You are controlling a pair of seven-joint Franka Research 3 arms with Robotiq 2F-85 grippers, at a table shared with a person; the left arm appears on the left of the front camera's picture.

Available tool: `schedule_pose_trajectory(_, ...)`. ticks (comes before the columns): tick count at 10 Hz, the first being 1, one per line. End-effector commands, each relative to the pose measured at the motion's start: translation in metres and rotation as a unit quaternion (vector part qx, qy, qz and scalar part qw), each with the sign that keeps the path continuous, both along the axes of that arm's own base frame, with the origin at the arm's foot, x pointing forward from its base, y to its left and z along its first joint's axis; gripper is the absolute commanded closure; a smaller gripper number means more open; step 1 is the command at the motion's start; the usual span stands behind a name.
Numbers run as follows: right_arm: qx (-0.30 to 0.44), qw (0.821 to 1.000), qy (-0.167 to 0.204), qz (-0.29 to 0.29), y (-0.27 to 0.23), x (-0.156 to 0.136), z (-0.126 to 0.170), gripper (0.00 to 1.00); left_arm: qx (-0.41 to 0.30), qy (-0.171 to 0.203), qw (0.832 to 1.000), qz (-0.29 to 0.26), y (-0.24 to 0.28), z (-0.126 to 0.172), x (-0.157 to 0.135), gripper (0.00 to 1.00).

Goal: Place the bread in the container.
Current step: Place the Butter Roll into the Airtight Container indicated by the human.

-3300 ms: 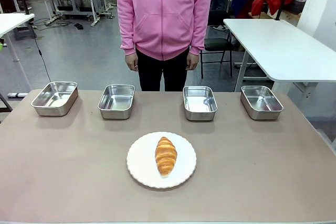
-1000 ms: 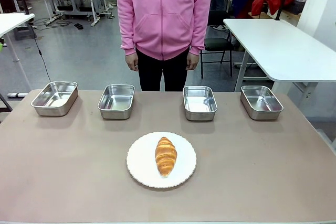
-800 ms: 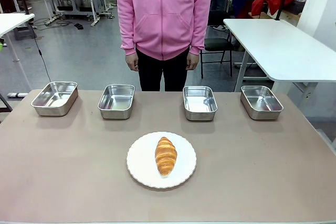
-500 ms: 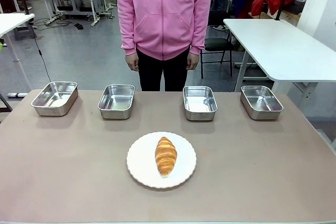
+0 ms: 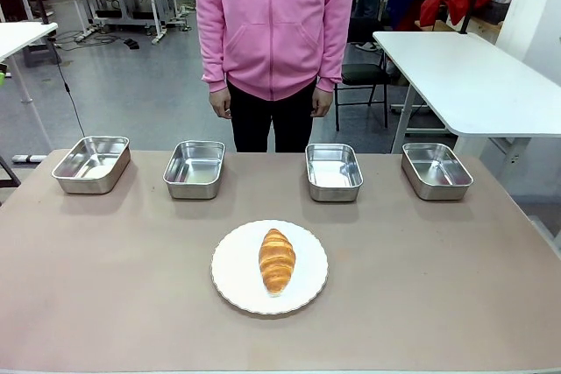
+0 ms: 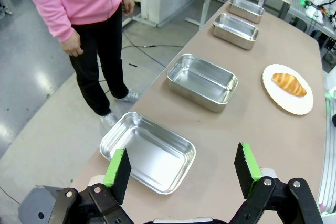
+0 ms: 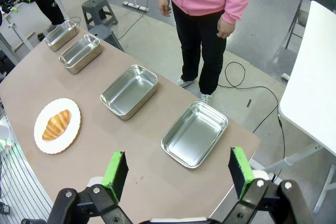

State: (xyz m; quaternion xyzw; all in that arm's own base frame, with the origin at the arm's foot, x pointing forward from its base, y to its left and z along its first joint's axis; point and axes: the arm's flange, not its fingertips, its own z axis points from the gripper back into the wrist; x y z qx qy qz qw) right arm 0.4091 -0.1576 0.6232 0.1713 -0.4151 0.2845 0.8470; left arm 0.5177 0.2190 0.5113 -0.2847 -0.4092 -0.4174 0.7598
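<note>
Left wrist view: the left pincer [image 6: 181, 165] is released, its green pads wide apart with nothing between them, and one end container [image 6: 147, 151] lies just beyond. The right pincer [image 7: 177, 172] is released and empty too, over the surface [image 7: 131, 148]. In the front view the bread [image 5: 277, 260] lies on a white plate [image 5: 232, 285] at the near middle. Behind it, four empty steel containers stand in a row. A person in pink [image 5: 273, 24] stands at the far edge.
</note>
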Motion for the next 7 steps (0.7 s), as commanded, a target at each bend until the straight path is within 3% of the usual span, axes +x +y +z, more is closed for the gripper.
schedule_pose_trajectory(1,0.004,1.000,-0.012,0.007,0.0000,0.0021,0.0011,0.00,0.002,-0.006,1.000,-0.005,-0.0009,0.0008,-0.0017,0.00)
schedule_pose_trajectory(7,0.004,1.000,-0.012,0.007,0.0000,0.0021,0.0011,0.00,0.002,-0.006,1.000,-0.005,-0.0009,0.0008,-0.0017,0.00)
